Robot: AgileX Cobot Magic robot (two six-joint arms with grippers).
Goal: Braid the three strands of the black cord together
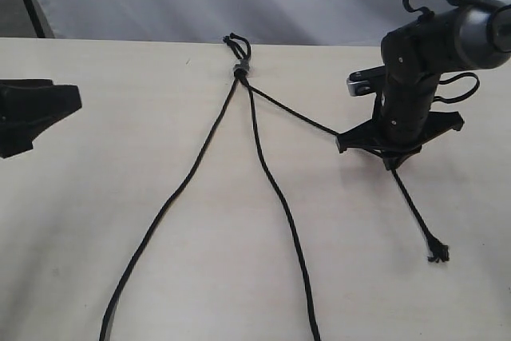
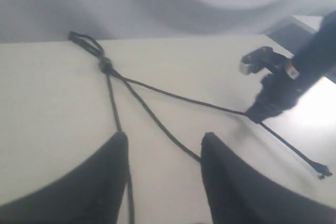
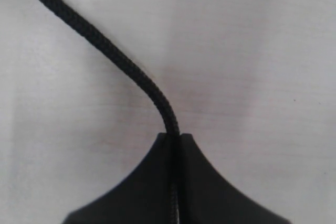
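Black cord (image 1: 239, 69): three strands joined at a knot in the upper middle of the exterior view and fanned down the table (image 1: 96, 221). None crosses another, so I judge the braid to be at its first step.

Item 1. My right gripper (image 1: 391, 153), right of centre. The jaws are pressed together on the right-hand strand (image 1: 295, 109), which runs straight in between the tips in the right wrist view. I grip it partway along, probably so the length from knot to jaws draws straight and can be carried across as one piece.

Item 2. Frayed tip (image 1: 437, 255) of the same strand, lower right. It lies loose on the table beyond my grip.

Item 3. Middle strand (image 1: 275, 197), from knot to bottom edge. It lies slack and is likely the one to be crossed over.

Item 4. Left-hand strand (image 1: 168, 201), curving to the lower left. It lies well apart from the others, which keeps the three easy to tell apart.

Item 5. My left gripper (image 1: 36, 109), at the left edge. Its fingers are apart and hold nothing, clear of the cord's lower lengths.
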